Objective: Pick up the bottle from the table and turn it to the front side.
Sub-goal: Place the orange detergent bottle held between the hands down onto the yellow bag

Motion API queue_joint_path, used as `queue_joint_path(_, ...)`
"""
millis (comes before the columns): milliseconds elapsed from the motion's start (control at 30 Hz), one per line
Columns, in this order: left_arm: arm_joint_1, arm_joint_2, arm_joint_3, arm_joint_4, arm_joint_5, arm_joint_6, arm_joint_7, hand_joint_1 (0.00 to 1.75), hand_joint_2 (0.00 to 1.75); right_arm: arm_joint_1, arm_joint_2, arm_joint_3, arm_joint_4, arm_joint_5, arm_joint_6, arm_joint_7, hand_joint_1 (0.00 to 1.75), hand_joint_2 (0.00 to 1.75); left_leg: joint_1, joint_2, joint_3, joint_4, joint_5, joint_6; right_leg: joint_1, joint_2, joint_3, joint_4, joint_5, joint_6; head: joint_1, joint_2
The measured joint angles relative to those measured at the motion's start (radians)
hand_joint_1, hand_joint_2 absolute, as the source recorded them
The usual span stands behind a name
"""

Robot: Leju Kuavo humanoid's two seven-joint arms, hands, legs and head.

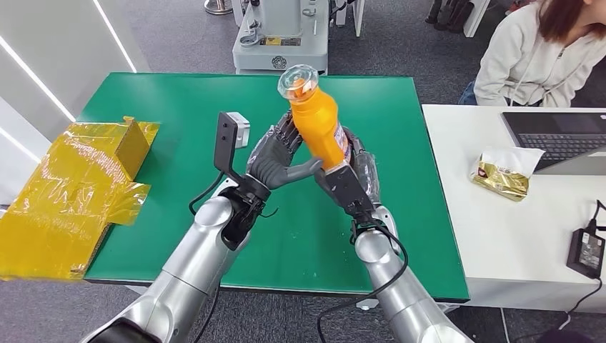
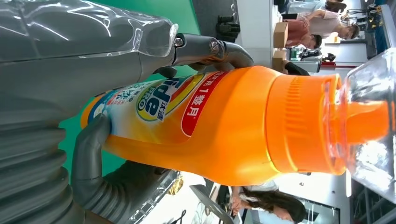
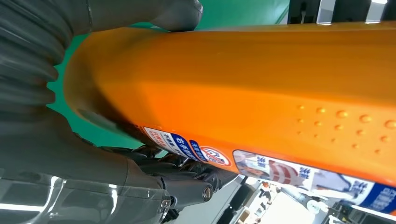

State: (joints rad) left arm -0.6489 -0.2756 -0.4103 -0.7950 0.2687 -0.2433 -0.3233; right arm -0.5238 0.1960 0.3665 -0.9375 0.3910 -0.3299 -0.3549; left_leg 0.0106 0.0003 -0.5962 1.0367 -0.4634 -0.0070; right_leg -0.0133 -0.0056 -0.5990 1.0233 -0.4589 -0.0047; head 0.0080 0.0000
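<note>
An orange detergent bottle (image 1: 319, 123) with a clear cap (image 1: 299, 80) is held up above the green table (image 1: 164, 107), tilted with the cap away from me. My left hand (image 1: 275, 158) is open beside its lower part on the left. In the left wrist view the thumb (image 2: 88, 144) is near the colourful front label (image 2: 159, 105) and the fingers (image 2: 210, 49) are open at the other side. My right hand (image 1: 349, 177) holds the base from the right. Its thumb (image 3: 180, 14) lies on the plain orange side (image 3: 243, 79), and the dark fingers (image 3: 187, 170) lie under a small label strip.
A yellow foil-wrapped box (image 1: 71, 193) lies on the table's left end. A white table (image 1: 514, 236) at the right carries a laptop (image 1: 561, 139), a gold packet (image 1: 504, 173) and a black adapter (image 1: 586, 250). A person (image 1: 532, 57) sits behind it. A white machine base (image 1: 281, 39) stands beyond the green table.
</note>
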Motion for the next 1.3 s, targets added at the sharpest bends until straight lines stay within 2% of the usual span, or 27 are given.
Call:
queue_joint_path(300,0.000,-0.001,-0.007,-0.002,0.014,0.008,0.014,0.00,1.75,-0.010,0.002,0.000,0.030,-0.001,0.002,-0.006,1.75,1.75,0.000,0.000,0.000,0.000,0.000,0.000,0.000,0.000,0.000,0.000,0.000,0.000,0.000,0.000)
queue_joint_path(433,-0.010,-0.007,-0.021,-0.007,-0.019,0.087,0.010,0.00,1.75,-0.017,0.012,0.005,0.049,0.006,0.001,-0.009,1.75,1.75,0.000,0.000,0.000,0.000,0.000,0.000,0.000,0.000,0.000,0.000,0.000,0.000,0.000,0.000)
queue_joint_path(600,-0.040,-0.016,-0.054,-0.006,-0.151,0.246,-0.078,0.00,1.75,-0.016,0.024,0.026,0.062,0.021,-0.016,0.010,1.75,1.75,0.000,0.000,0.000,0.000,0.000,0.000,0.000,0.000,0.000,0.000,0.000,0.000,0.000,0.000)
queue_joint_path(700,-0.037,-0.015,-0.066,-0.033,-0.196,0.269,-0.097,0.00,1.75,-0.011,0.024,0.027,0.062,0.018,-0.014,0.016,1.75,1.75,0.000,0.000,0.000,0.000,0.000,0.000,0.000,0.000,0.000,0.000,0.000,0.000,0.000,0.000)
queue_joint_path(833,-0.029,-0.005,-0.070,-0.095,-0.198,0.265,-0.063,0.00,1.75,0.000,0.021,0.027,0.060,0.013,-0.007,0.019,1.75,1.75,0.000,0.000,0.000,0.000,0.000,0.000,0.000,0.000,0.000,0.000,0.000,0.000,0.000,0.000)
queue_joint_path(967,-0.026,0.006,-0.069,-0.113,-0.165,0.227,-0.042,1.71,1.75,0.005,0.016,0.026,0.063,0.017,-0.008,0.022,1.75,1.75,0.000,0.000,0.000,0.000,0.000,0.000,0.000,0.000,0.000,0.000,0.000,0.000,0.000,0.000)
queue_joint_path(1133,-0.017,0.009,-0.069,-0.110,-0.118,0.157,-0.025,1.75,1.75,0.006,0.008,0.022,0.073,0.012,-0.026,0.013,1.75,1.75,0.000,0.000,0.000,0.000,0.000,0.000,0.000,0.000,0.000,0.000,0.000,0.000,0.000,0.000)
queue_joint_path(1300,-0.015,0.008,-0.073,-0.101,-0.097,0.146,-0.020,1.75,1.75,0.008,-0.001,0.017,0.075,-0.003,-0.038,0.004,1.75,1.75,0.000,0.000,0.000,0.000,0.000,0.000,0.000,0.000,0.000,0.000,0.000,0.000,0.000,0.000)
